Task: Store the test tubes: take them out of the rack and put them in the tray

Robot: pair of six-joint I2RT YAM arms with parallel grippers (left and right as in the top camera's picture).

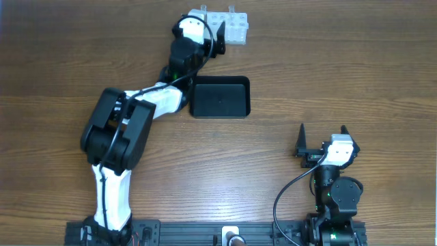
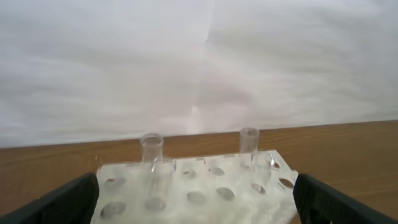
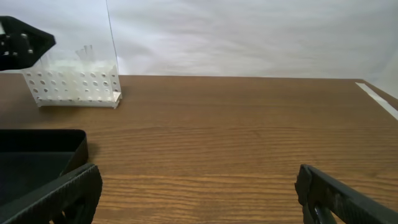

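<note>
A white test tube rack [image 1: 235, 29] stands at the far edge of the table. Two clear test tubes [image 2: 151, 157] [image 2: 248, 147] stand upright in its back holes. My left gripper [image 1: 210, 26] hovers at the rack's left end, open, with its black fingers [image 2: 68, 202] spread narrower than the rack's length and holding nothing. The black tray [image 1: 220, 97] lies empty just in front of the rack. My right gripper [image 1: 322, 137] rests open near its base, far from both; from there the rack [image 3: 74, 81] and tray [image 3: 37, 155] show in the distance.
Bare wooden tabletop spreads between the tray and the right arm. A white wall rises behind the rack. A strip of pale tape [image 3: 376, 96] marks the table's far right.
</note>
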